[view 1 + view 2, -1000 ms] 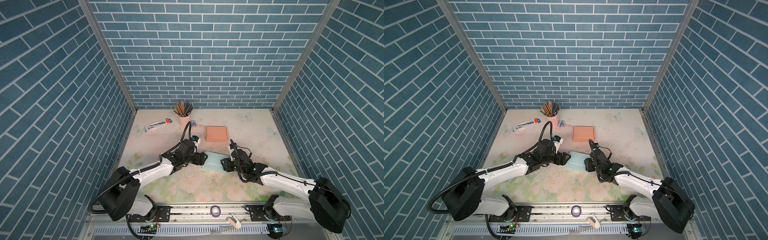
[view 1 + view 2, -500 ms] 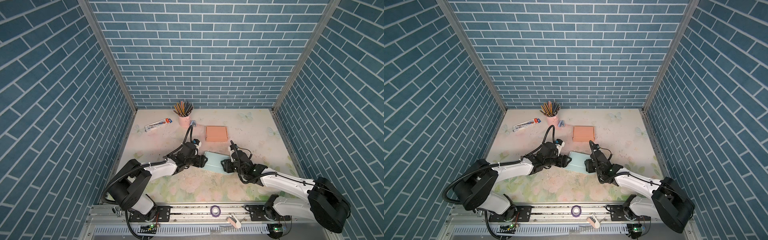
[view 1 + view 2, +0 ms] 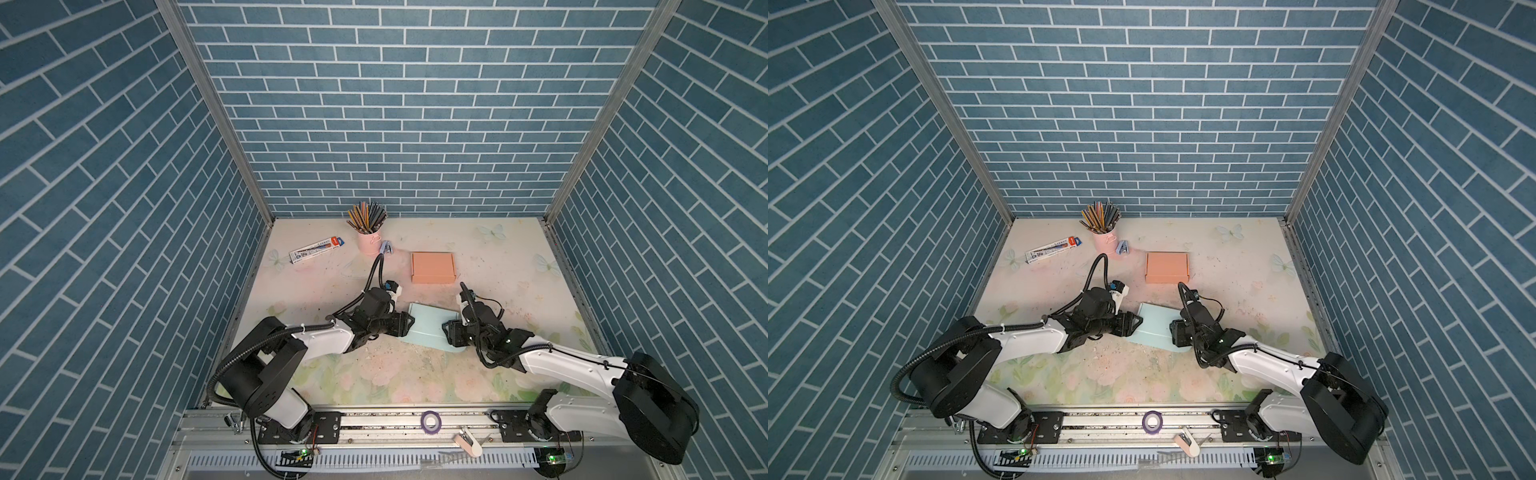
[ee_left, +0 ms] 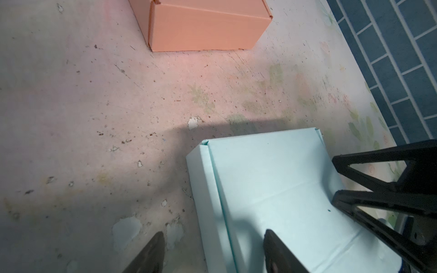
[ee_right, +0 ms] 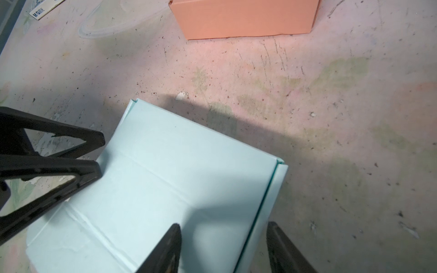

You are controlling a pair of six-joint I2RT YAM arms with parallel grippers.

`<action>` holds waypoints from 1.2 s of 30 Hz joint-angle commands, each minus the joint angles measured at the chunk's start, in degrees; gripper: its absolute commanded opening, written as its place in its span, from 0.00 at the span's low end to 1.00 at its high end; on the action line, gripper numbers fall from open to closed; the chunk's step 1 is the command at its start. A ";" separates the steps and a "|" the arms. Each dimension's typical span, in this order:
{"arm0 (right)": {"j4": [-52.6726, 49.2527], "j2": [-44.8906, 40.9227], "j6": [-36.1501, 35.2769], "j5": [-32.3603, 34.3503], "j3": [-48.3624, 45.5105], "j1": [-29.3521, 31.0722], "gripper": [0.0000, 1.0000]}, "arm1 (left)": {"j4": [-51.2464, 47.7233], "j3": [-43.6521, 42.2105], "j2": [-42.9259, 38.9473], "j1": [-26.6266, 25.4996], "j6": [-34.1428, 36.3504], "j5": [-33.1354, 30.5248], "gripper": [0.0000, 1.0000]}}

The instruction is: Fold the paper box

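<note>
The blue box (image 3: 428, 330) is lying near the middle of the tabletop (image 3: 374, 374), seemingly almost folded with its lid not yet tucked in, while the left gripper (image 4: 212, 232) and the right gripper (image 5: 223, 225) are straddling its side walls, half open, clamping nothing.

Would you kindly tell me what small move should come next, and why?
Probably close the left gripper on the side wall of the blue box: its jaws stand open astride it, and the right gripper straddles the opposite wall.

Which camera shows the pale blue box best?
The right wrist view: the pale blue box fills it, creases and side wall clear. The left wrist view crops it more; in both top views it is small.
</note>
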 commanded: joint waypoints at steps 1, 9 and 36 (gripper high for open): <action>-1.80 0.65 1.48 -0.05 -0.87 -0.25 0.58 | -0.31 -1.44 1.40 0.20 -0.38 -0.72 0.65; -1.54 1.98 1.45 -0.26 -0.79 -0.52 0.59 | 0.76 -2.86 1.22 0.10 -0.79 -0.86 0.64; -2.73 0.07 1.37 0.50 -1.97 -0.62 0.58 | 1.64 -4.77 1.19 -1.01 -1.26 -2.53 0.57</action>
